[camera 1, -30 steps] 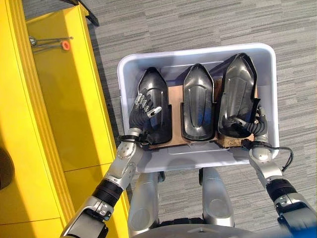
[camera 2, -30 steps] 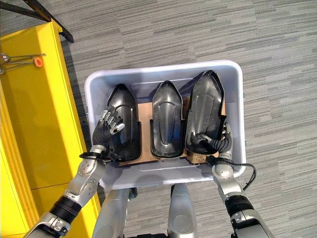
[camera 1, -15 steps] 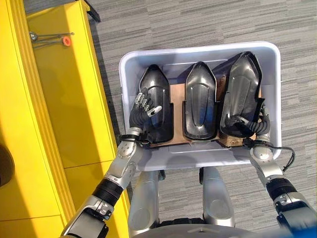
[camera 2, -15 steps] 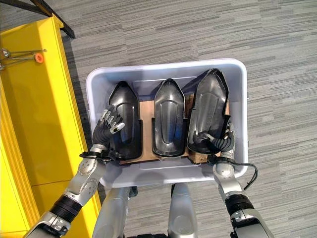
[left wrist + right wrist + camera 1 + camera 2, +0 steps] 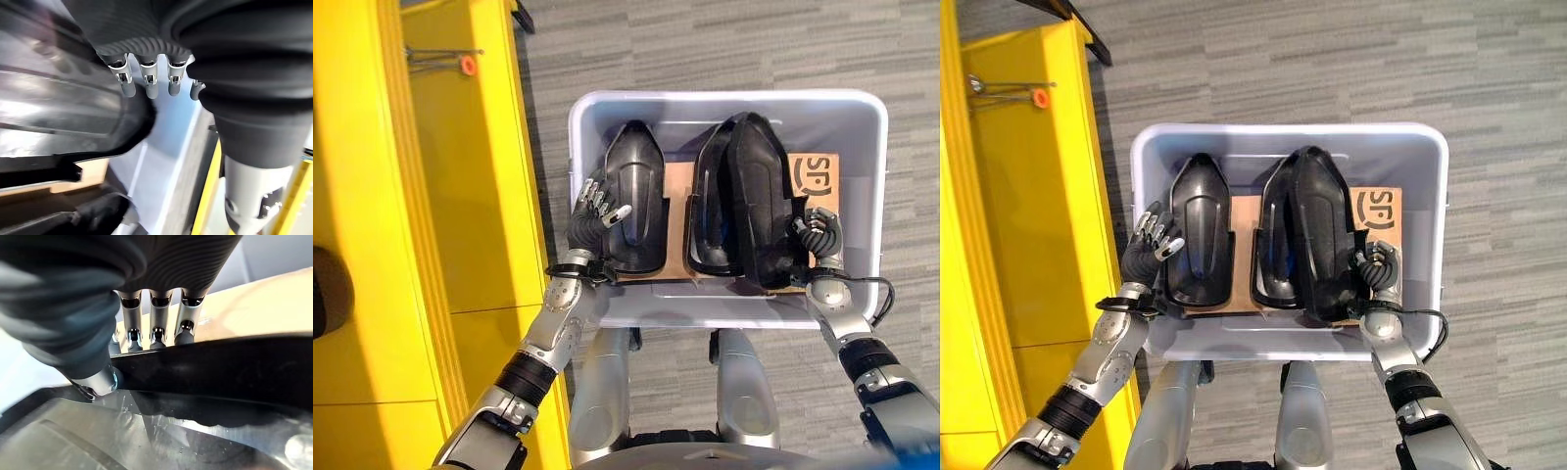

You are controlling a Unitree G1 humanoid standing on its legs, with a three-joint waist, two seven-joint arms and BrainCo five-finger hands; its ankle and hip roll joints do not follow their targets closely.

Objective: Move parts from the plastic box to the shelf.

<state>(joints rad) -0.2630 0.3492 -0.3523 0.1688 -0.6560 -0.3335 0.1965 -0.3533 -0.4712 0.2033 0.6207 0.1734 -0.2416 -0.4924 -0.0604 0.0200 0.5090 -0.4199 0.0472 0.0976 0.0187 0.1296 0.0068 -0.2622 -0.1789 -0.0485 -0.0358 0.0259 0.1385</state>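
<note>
Your right hand's fingers (image 5: pixel 156 328) curl down over the black rim of a part while the thumb sits on the inner side, so the right hand (image 5: pixel 1378 269) is pinching the edge of the right black part (image 5: pixel 1322 230). That part stands tilted on its side, leaning against and partly overlapping the middle black part (image 5: pixel 1273 250) just at its 9 o'clock.

Your left hand's fingers (image 5: pixel 149 81) are slightly bent and spread, held in the air above the outer edge of the left black part (image 5: pixel 1203 235); the thumb tip hovers above that part. From the head views the left hand (image 5: pixel 594 211) hovers open and empty over the part's side at 9 o'clock.

All three parts lie inside the white plastic box (image 5: pixel 607 103), on a brown cardboard sheet (image 5: pixel 818 176) whose bare portion shows at 3 o'clock of the tilted part. The left part lies flat, nose pointing to 12 o'clock, close to the box's left wall.

The box sits on grey carpet (image 5: pixel 1332 59). At 9 o'clock of the box, just beside it, runs the yellow shelf (image 5: pixel 421 196). On it, towards 11 o'clock, lies a thin metal tool with an orange tip (image 5: pixel 467 65).
</note>
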